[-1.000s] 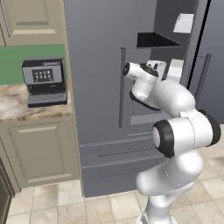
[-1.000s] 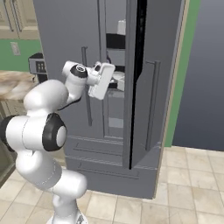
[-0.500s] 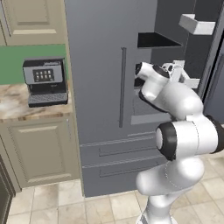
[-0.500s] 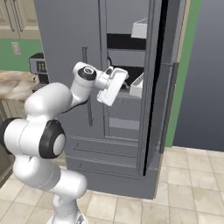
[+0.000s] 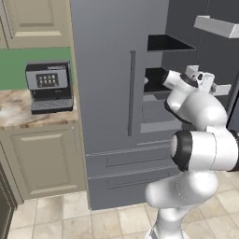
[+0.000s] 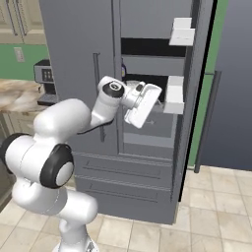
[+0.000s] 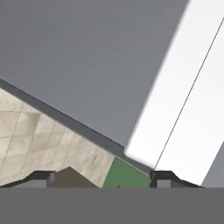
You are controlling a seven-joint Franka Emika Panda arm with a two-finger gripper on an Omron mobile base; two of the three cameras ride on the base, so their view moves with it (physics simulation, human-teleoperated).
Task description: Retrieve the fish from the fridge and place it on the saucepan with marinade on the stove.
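Note:
The fridge (image 5: pixel 107 93) is a tall dark grey unit whose right door (image 6: pixel 199 88) stands swung out. Black shelves (image 5: pixel 168 43) show in the opening. My gripper (image 6: pixel 140 115) hangs in front of that opening at mid height, beside the door's lower white bin (image 6: pixel 174 93). In the hand view the gripper (image 7: pixel 105 179) is open with nothing between its fingertips (image 7: pixel 39 177), facing grey fridge surface and a white bin (image 7: pixel 188 96). The fish is hidden from me. The saucepan, marinade and stove are out of view.
A coffee machine (image 5: pixel 49 86) sits on the marble counter (image 5: pixel 18 109) left of the fridge, over beige cabinets. An upper door bin (image 6: pixel 182 30) juts out above my hand. Lower drawers (image 5: pixel 126 163) are closed. Tiled floor (image 6: pixel 216 206) spreads right of the open door.
The fridge's right door has swung wider open. My hand has moved to the right along with it, across the opening.

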